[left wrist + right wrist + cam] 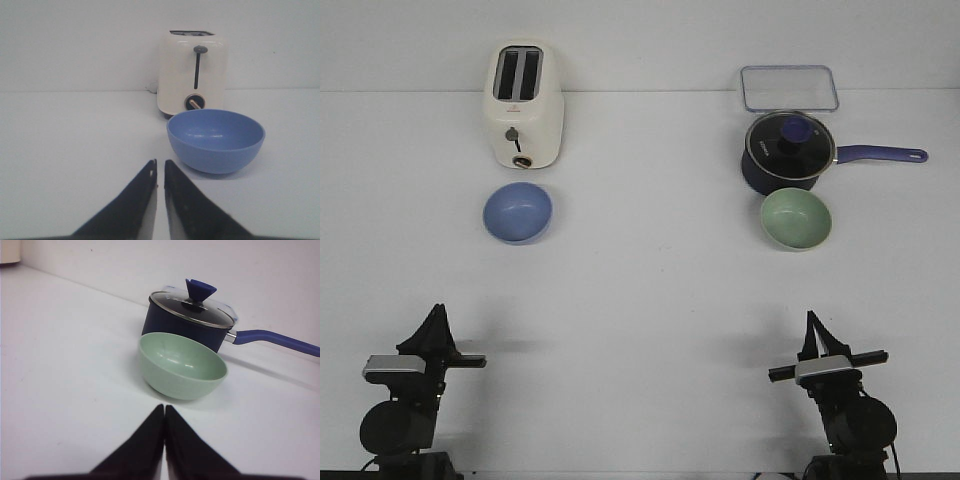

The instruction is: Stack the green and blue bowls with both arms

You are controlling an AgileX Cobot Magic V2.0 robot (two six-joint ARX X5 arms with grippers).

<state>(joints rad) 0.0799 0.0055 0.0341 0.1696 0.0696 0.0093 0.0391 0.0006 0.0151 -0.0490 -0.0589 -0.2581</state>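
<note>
**A:** Starting on the left side, the left gripper (438,318) sits low at the near edge of the table (640,300), and its wrist camera shows the two fingers almost touching, only a sliver of gap between them, nothing held.

**B:** And the blue bowl (518,211) is well ahead of it, upright and open side up, just in front of the cream toaster (523,104). I'd say it's placed there so the left arm has a straight run at it (the bowl sits slightly off to one side of the finger line in the wrist view).

**A:** Moving across the middle, bare table, the two bowls well apart. That's presumably why both arms are called on, one bowl to each side.

**B:** On to the right. The green bowl (797,219) stands upright just in front of the navy saucepan (788,153), very close, whether they touch I can't tell. The pan's lid is on and its handle points away to the right. Behind it lies a clear container lid (789,88).

**A:** And the right gripper (813,325), again low at the near edge, fingers pressed together in its own camera, empty.

**B:** So neither bowl is gripped and stacking hasn't begun. My read: both sets of fingers need to spread before either rim can be pinched, and the pan crowds the green bowl's far side, so a near-rim grasp looks safer.
</note>
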